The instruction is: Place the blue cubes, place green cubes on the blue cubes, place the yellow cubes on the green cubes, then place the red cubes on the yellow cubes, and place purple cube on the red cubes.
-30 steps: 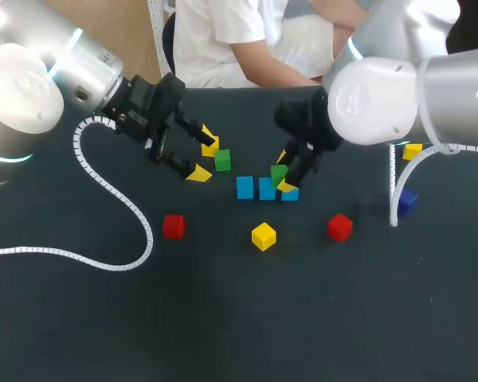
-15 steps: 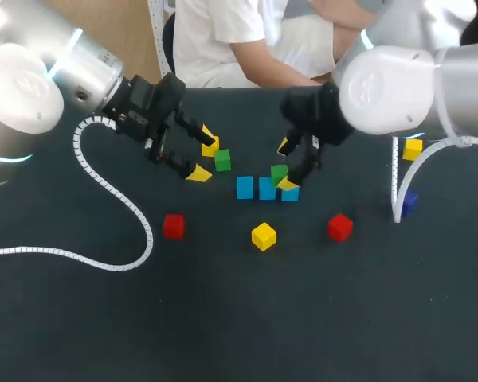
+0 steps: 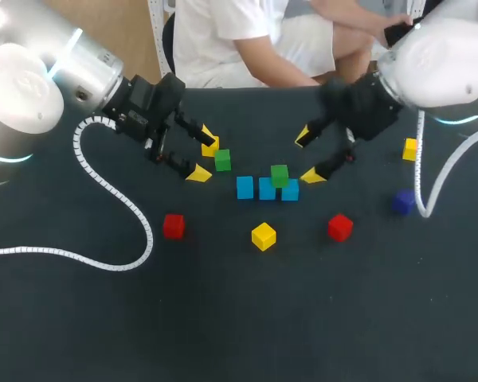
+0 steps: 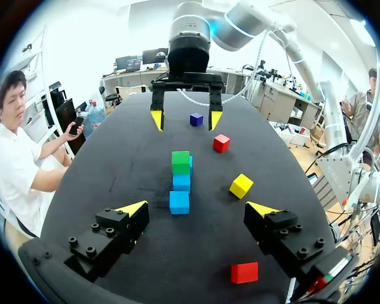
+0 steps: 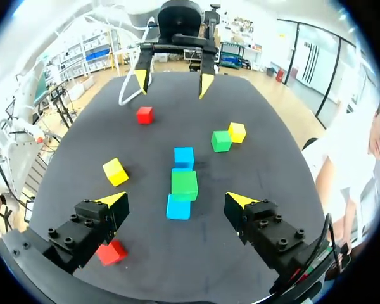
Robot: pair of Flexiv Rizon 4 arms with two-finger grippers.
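The loose green cube (image 3: 222, 160) lay just right of the left claw (image 3: 202, 157), which was spread wide and empty and was much the nearer of the two. The right claw (image 3: 308, 157), also spread and empty, hung right of the blue cubes (image 3: 244, 188), a row carrying the other green cube (image 3: 280, 175). From above, a yellow cube (image 5: 237, 132) beside the loose one was hard to tell from the left claw's far fingertip.

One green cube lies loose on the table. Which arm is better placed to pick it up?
Left. The loose green cube lies just ahead of the open left gripper; the right gripper is open too but sits beyond the blue cubes.
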